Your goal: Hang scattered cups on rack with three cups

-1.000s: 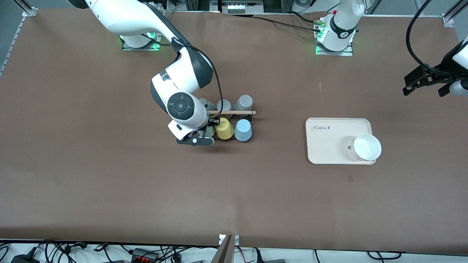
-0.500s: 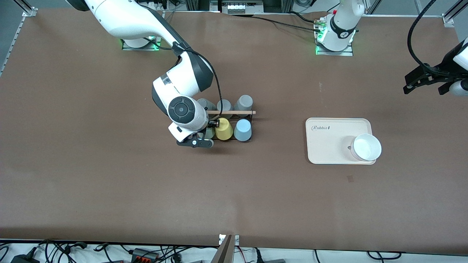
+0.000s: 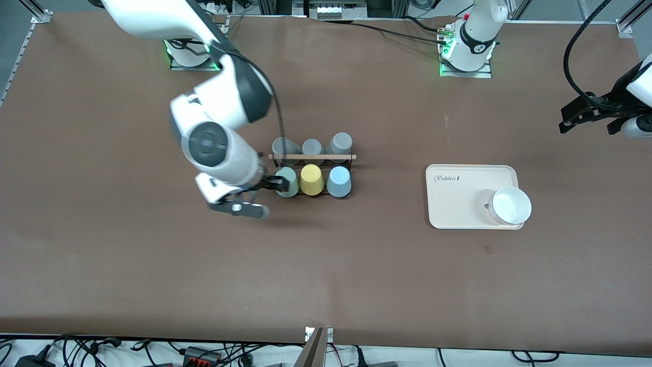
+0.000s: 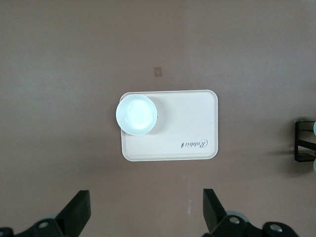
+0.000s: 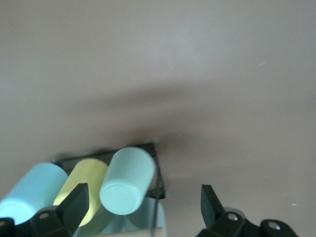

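The black wire rack (image 3: 351, 164) with a wooden rod (image 3: 311, 157) stands mid-table. The pale sage green cup (image 3: 287, 182), a yellow cup (image 3: 311, 179) and the light blue cup (image 3: 338, 181) sit upside down on its pegs in the row nearer the front camera. My right gripper (image 3: 266, 184) is open and empty, just beside the sage green cup toward the right arm's end of the table. In the right wrist view the green cup (image 5: 127, 180) lies apart from the open right gripper (image 5: 143, 207). My left gripper (image 3: 586, 114) is open and empty, waiting high over the left arm's end; it also shows in the left wrist view (image 4: 144, 219).
Three grey cups (image 3: 311, 147) hang on the rack's row farther from the front camera. A cream tray (image 3: 458, 204) with a white bowl (image 3: 511, 205) lies toward the left arm's end of the table, also in the left wrist view (image 4: 187, 123).
My right gripper has drawn back from the rack toward the right arm's end of the table, uncovering the sage green cup on its peg. The left arm has barely moved.
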{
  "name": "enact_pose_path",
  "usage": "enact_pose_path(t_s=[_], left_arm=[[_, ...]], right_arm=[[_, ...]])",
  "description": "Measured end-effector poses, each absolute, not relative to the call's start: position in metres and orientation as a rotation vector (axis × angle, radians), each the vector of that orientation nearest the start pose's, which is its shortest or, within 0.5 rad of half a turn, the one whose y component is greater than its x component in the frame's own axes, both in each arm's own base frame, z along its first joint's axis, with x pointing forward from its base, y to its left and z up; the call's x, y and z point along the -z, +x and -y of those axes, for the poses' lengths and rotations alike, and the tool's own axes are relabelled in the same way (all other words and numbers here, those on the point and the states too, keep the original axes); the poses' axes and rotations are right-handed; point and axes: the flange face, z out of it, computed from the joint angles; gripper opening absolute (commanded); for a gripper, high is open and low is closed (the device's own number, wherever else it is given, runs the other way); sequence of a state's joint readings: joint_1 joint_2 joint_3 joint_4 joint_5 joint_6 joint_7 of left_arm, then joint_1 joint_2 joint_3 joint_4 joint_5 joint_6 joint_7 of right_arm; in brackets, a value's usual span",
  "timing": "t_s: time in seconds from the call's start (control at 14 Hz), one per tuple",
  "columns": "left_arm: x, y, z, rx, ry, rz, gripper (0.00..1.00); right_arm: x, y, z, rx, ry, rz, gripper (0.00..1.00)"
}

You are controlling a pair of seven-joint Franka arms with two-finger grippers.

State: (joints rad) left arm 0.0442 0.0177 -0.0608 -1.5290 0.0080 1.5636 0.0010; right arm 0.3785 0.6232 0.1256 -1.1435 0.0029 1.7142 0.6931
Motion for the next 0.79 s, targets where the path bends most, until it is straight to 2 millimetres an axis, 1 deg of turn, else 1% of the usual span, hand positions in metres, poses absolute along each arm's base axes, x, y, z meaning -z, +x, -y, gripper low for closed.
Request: enact_pose_path(t_s=[0.07,0.14,0.29,0.36,0.43,0.5,0.57,0.64,0.79], left_arm=[[-0.634,0.560,0.008,0.029,-3.139,-0.027,1.00],[-0.635,0.560,0.009,0.032,-3.148,-0.026,1.00],[-0.637,0.560,0.009,0.037,-3.154,-0.025,1.00],[-0.637,0.560,0.009,0.039,-3.154,-0.024,1.00],[-0.638,0.560,0.009,0.040,-3.154,-0.024,1.00],[-0.638,0.560,0.009,0.041,-3.154,-0.023,1.00],[-0.638,0.560,0.008,0.041,-3.154,-0.023,1.00],[-0.638,0.560,0.008,0.041,-3.154,-0.022,1.00],[-0.638,0.560,0.008,0.042,-3.154,-0.022,1.00]], right_arm=[[-0.458,0.657,-0.303,-0.096,-3.077,-0.329,1.00],[-0.473,0.668,-0.272,-0.069,-3.071,-0.321,1.00],[-0.486,0.688,-0.205,-0.037,-3.063,-0.352,1.00],[-0.488,0.696,-0.175,-0.027,-3.060,-0.379,1.00],[-0.492,0.701,-0.149,-0.015,-3.058,-0.387,1.00],[-0.500,0.705,-0.125,0.007,-3.059,-0.371,1.00],[-0.513,0.705,-0.102,0.040,-3.060,-0.343,1.00],[-0.529,0.703,-0.080,0.076,-3.064,-0.314,1.00],[-0.558,0.690,-0.039,0.117,-3.086,-0.254,1.00]])
